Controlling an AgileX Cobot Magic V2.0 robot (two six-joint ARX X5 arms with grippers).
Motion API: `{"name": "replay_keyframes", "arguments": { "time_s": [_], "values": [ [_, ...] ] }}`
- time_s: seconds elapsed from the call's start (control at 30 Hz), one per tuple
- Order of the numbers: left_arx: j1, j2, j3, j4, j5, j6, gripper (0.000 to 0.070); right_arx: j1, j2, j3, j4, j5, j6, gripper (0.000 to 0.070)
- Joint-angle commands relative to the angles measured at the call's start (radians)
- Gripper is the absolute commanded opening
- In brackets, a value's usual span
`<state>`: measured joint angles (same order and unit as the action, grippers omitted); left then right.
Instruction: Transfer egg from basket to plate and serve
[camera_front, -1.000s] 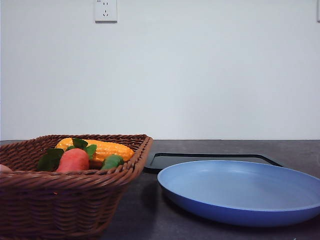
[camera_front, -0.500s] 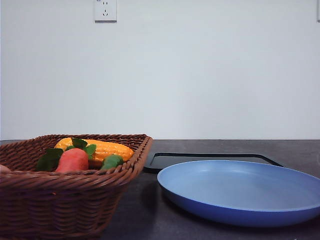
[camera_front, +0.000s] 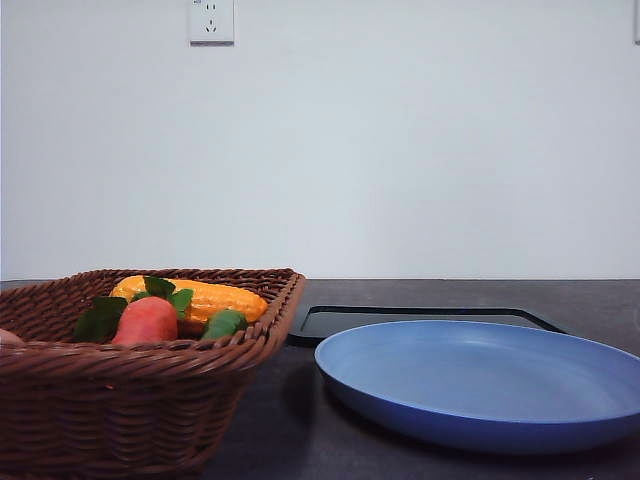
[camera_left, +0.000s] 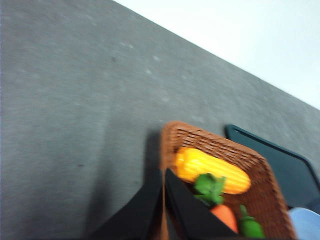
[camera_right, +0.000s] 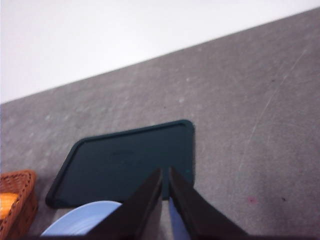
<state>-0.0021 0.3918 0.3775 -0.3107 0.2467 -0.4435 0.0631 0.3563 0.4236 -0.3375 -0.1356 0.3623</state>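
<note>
Egg (camera_front: 8, 337) at the far-left edge of the front view, a pale pinkish sliver just inside the wicker basket (camera_front: 130, 400) and mostly hidden by the braided near rim; I cannot make out its full outline or which way its long axis lies; beside it in the basket lie an orange-red carrot (camera_front: 147, 320) with green leaves, a yellow corn cob (camera_front: 205, 298) and a small green vegetable (camera_front: 225, 323). Blue plate (camera_front: 480, 385) on the dark table (camera_front: 590, 295) just right of the basket, bare, with the black tray (camera_front: 420, 316) behind it; egg and plate well apart.

My left gripper (camera_left: 164, 200) is short of the basket, pointing forward towards it, its two black fingers pressed together with nothing between them; my right gripper (camera_right: 166, 197) is short of the tray and to the right of the plate, fingers likewise closed on nothing.

Handling, as I judge it: the egg looks small, smooth and matte, so probably light, rigid and inclined to roll or squirt out of a hard pinch; I would spread my left fingers, descend past the rim clear of the carrot leaves, and close gently across the egg's widest middle, pads on opposite sides of its short axis; a shell, if real, would crack under excess force.
</note>
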Motion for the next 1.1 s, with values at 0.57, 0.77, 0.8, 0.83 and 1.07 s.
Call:
{"name": "replay_keyframes", "arguments": {
  "time_s": [0.57,0.77,0.8,0.83,1.07],
  "values": [
    [-0.079,0.487,0.331,-0.33,0.228,0.302,0.0,0.0,0.512,0.242,-0.307,-0.309,-0.142,0.0],
    [-0.119,0.504,0.331,-0.319,0.237,0.3,0.0146,0.0,0.649,0.241,-0.33,-0.36,-0.17,0.0135],
    [-0.123,0.504,0.331,-0.318,0.237,0.298,0.0188,0.0,0.671,0.24,-0.33,-0.361,-0.17,0.0179],
    [-0.126,0.504,0.331,-0.318,0.236,0.296,0.0228,0.001,0.694,0.239,-0.329,-0.362,-0.171,0.0212],
    [-0.13,0.504,0.331,-0.319,0.237,0.277,0.0313,0.013,0.852,0.227,-0.276,-0.362,-0.185,0.0241]
  ]
}}
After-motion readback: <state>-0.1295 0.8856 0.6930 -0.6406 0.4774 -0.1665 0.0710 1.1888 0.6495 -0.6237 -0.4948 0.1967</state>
